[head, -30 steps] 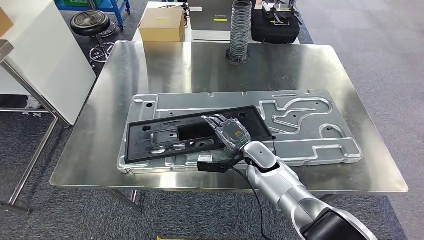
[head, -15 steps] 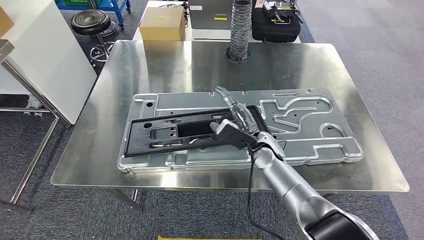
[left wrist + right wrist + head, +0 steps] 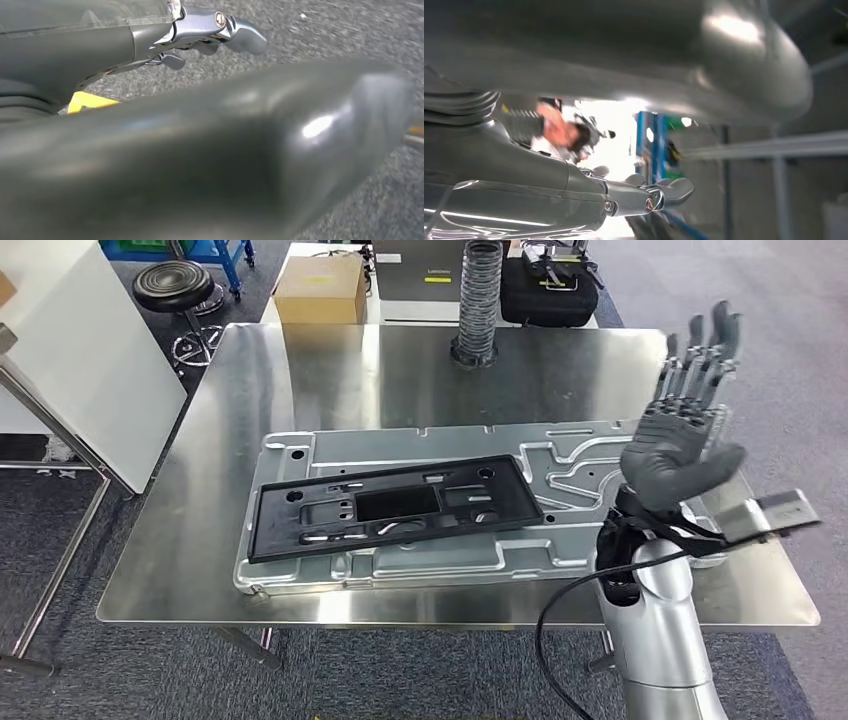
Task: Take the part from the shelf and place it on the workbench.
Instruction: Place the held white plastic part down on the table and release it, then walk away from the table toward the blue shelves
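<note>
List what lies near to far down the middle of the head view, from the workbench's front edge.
Workbench front edge → black part lying on the silver stamped panel → bare tabletop → ribbed hose at the far edge.

The table (image 3: 250,390) has bare steel along its far half, its left strip and its near edge, all open to a hand. The big silver panel (image 3: 400,445) covers the middle, with the black frame (image 3: 300,525) lying flat on its left part; both sit low. A ribbed hose (image 3: 480,300) stands upright at the far edge, the only tall obstacle on the surface. The right hand (image 3: 680,440) is raised over the table's right side, fingers (image 3: 700,360) spread. A cardboard box (image 3: 320,288) and black case (image 3: 548,290) crowd the space just beyond the far edge.
</note>
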You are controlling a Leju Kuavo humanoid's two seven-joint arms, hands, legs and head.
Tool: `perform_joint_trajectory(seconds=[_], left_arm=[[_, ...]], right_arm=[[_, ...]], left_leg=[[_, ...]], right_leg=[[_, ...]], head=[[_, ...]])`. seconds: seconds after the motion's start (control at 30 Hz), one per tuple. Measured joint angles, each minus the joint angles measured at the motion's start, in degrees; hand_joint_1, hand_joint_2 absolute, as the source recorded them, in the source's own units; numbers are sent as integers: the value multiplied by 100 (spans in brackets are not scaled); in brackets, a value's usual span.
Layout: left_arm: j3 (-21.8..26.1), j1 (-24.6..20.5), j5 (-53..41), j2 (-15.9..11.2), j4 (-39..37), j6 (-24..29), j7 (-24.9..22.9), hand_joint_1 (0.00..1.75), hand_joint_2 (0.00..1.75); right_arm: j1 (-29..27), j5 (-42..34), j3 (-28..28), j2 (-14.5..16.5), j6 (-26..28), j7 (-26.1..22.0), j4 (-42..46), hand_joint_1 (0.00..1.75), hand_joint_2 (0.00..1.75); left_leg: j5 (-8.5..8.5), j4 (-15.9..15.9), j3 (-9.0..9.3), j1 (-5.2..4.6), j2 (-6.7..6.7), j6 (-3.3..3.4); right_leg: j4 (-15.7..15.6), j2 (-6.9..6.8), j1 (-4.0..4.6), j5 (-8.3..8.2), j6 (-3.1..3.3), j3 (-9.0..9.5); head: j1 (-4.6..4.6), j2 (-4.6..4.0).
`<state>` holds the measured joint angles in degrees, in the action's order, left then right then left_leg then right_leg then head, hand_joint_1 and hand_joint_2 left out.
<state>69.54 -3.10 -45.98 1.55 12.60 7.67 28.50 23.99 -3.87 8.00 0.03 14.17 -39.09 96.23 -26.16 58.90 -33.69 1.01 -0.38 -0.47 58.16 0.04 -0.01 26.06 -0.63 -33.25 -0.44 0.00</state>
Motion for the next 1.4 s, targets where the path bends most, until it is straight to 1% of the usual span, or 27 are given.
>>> perform_joint_trajectory(seconds=[0.07, 0.1, 0.17, 0.2, 0.23, 0.27, 0.3, 0.4, 0.43, 0.53, 0.6, 0.7, 0.73, 0.77, 0.8, 0.87, 0.93, 1.03, 1.07, 1.1, 1.13, 1.2, 1.23, 1.27, 1.3, 1.33, 1.4], left_arm=[[36, 0, 1, 9, 1, 22, 6, 0, 0], [45, -9, -4, 13, 1, 30, 0, 0, 0], [49, -21, -20, 14, 2, 38, -13, 0, 0], [51, -22, -28, 14, 1, 39, -19, 0, 0], [52, -21, -37, 14, 1, 38, -23, 0, 0], [53, -21, -42, 14, 1, 37, -26, 0, 0], [55, -23, -45, 14, 1, 39, -31, 0, 0], [66, -35, -47, 28, 2, 55, -67, 0, 0], [72, -36, -47, 34, 2, 62, -80, 0, 0], [88, -35, -35, 37, 2, 109, -64, 0, 0], [109, -34, -29, 32, 1, 141, -22, 0, 0], [158, -36, -30, 25, 0, 139, -5, 0, 0], [170, -36, -33, 22, 1, 129, -7, 0, 0], [180, -34, -39, 22, 1, 117, -8, 0, 0], [185, -33, -45, 21, 2, 109, -8, 0, 0], [190, -40, -54, 17, 2, 108, -3, 0, 0], [191, -51, -57, 11, 2, 108, 5, 0, 0], [192, -47, -58, 8, 2, 108, 9, 0, 0], [193, -51, -58, 9, 2, 108, 8, 0, 0], [193, -56, -58, 12, 2, 108, 8, 0, 0], [193, -60, -58, 15, 2, 108, 7, 0, 0], [193, -58, -63, 15, 2, 101, 3, 0, 0], [193, -54, -68, 15, 2, 95, -1, 0, 0], [193, -51, -74, 16, 2, 87, -6, 0, 0], [194, -48, -78, 17, 2, 82, -12, 0, 0], [196, -41, -81, 20, 2, 78, -17, 0, 0], [200, -30, -84, 27, 2, 75, -25, 0, 0]], right_arm=[[-240, 126, -139, -17, 247, -20, 408, 0, 0], [-356, 180, -191, -31, 357, -28, 568, 0, 0], [-615, 253, -272, -66, 518, -43, 807, 0, 0], [-756, 299, -302, -84, 587, -50, 887, 0, 0], [-893, 350, -326, -97, 643, -58, 949, 0, 0], [-1015, 404, -346, -104, 691, -66, 1002, 0, 0], [-1121, 455, -364, -109, 729, -73, 1053, 0, 0], [-1373, 566, -384, -111, 795, -86, 1177, 0, 0], [-1454, 604, -387, -111, 819, -87, 1201, 0, 0], [-1698, 714, -416, -104, 846, -88, 1228, 0, 0], [-1806, 761, -454, -86, 815, -88, 1229, 0, 0], [-1934, 781, -514, -64, 820, -88, 1229, 0, 0], [-1995, 783, -535, -59, 838, -88, 1229, 0, 0], [-2064, 783, -561, -55, 857, -88, 1229, 0, 0], [-2132, 783, -589, -52, 872, -88, 1229, 0, 0], [-2240, 781, -654, -50, 888, -88, 1229, 0, 0], [-2296, 780, -702, -48, 904, -89, 1229, 0, 0], [-2351, 778, -742, -46, 910, -91, 1229, 0, 0], [-2370, 778, -759, -46, 910, -91, 1229, 0, 0], [-2384, 778, -782, -46, 910, -91, 1229, 0, 0], [-2395, 778, -802, -46, 913, -91, 1229, 0, 0], [-2441, 788, -829, -46, 944, -91, 1227, 0, 0], [-2490, 804, -846, -46, 975, -91, 1226, 0, 0], [-2563, 826, -870, -45, 1010, -91, 1225, 0, 0], [-2652, 852, -908, -44, 1021, -91, 1222, 0, 0], [-2746, 876, -953, -35, 1014, -91, 1221, 0, 0], [-2885, 901, -1034, -4, 958, -91, 1219, 0, 0]], left_leg=[[36, -33, 9, 7, 10, 76], [59, -49, 9, 14, 16, 108], [80, -55, -10, 8, 18, 139], [89, -52, -27, 3, 18, 145], [98, -50, -44, -2, 18, 148], [108, -47, -58, -7, 19, 147], [120, -44, -68, -13, 18, 143], [169, -44, -85, -31, 17, 98], [190, -47, -92, -32, 18, 69], [245, -74, -106, -30, 18, -40], [11, 136, -198, -34, 16, -95], [-724, 1152, -513, -26, 19, -138], [-853, 1398, -543, -26, 19, -146], [-874, 1436, -465, -26, 19, -148], [-797, 1227, -265, -26, 20, -141], [-582, 400, 318, -35, 19, -95], [-464, -136, 632, -65, 15, -25], [-338, -201, 592, -89, 19, 78], [-271, -215, 545, -79, 32, 115], [-193, -231, 480, -64, 45, 149], [-115, -240, 398, -48, 60, 172], [20, -232, 225, -46, 74, 191], [81, -226, 137, -45, 77, 186], [140, -218, 51, -44, 78, 179], [195, -207, -33, -42, 78, 169], [246, -193, -111, -39, 74, 151], [334, -153, -228, -44, 68, 98]], right_leg=[[116, 0, -16, 110, -62, -26], [321, 0, -24, 259, -93, -99], [1048, -1, -34, 683, -139, -387], [1415, -1, -37, 843, -151, -539], [1627, -1, -37, 905, -152, -617], [1610, -1, -36, 854, -143, -585], [1345, -1, -34, 702, -121, -427], [149, -3, 6, 261, -19, 225], [-30, -3, 27, 212, 7, 306], [-106, -14, 35, 112, 76, 274], [-173, -31, -1, -4, 144, 217], [-177, -41, -1, -152, 196, 35], [-162, -42, 5, -196, 196, -37], [-142, -42, 8, -238, 191, -108], [-119, -42, 11, -275, 182, -176], [-61, -39, 17, -344, 150, -291], [-19, -36, 24, -407, 96, -351], [-38, -28, 3, -518, -4, -375], [-12, -20, -4, -474, -36, -409], [104, -12, -11, -316, -68, -474], [340, -6, -26, -53, -98, -567], [1076, -5, -61, 549, -157, -758], [1407, -5, -75, 702, -180, -797], [1590, -6, -87, 713, -196, -757], [1571, -6, -95, 611, -205, -619], [1336, -6, -103, 461, -205, -370], [480, -3, -102, 352, -171, 292]], head=[[10, 0], [18, 0], [35, 0], [36, 0], [36, 0], [36, 0], [37, 0], [33, 0], [34, 0], [42, 0], [32, -1], [13, 0], [14, -1], [13, 0], [13, 0], [13, 0], [21, 0], [19, 0], [14, 0], [21, 0], [34, 0], [61, 0], [63, 0], [64, 0], [66, 0], [68, 0], [66, 0]])
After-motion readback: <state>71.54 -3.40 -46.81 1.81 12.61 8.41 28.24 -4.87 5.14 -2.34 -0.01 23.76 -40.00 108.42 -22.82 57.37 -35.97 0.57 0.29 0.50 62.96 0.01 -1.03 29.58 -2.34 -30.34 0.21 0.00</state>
